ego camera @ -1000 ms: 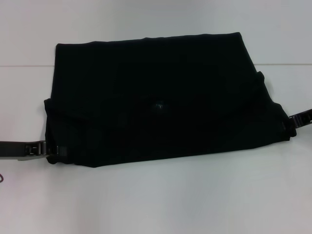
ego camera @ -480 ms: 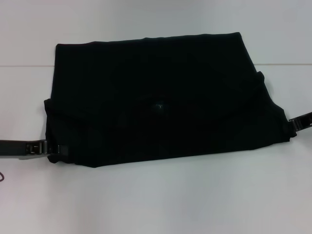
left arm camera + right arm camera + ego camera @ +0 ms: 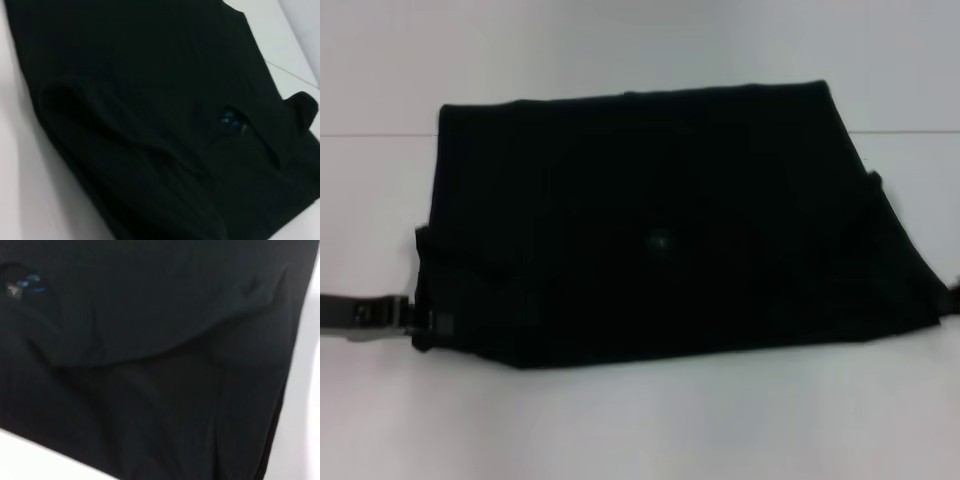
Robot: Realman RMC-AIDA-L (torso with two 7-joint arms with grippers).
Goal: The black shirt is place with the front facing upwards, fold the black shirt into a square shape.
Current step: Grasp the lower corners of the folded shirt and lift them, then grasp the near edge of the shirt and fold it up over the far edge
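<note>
Lying folded across the middle of the white table (image 3: 640,420), the black shirt (image 3: 660,220) shows you its blue neck label (image 3: 659,240). Your left gripper (image 3: 420,320) meets its near-left corner, apparently for another fold; its fingers are shut on the cloth. The right gripper (image 3: 953,296) barely shows.

Soft, even overhead light; all three views blurred.

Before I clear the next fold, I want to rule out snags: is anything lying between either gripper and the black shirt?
Nothing visible does. The left gripper is already at the near left corner of the black shirt, and the right gripper sits at its near right corner, barely in the head view. Only bare white table surrounds the cloth.
</note>
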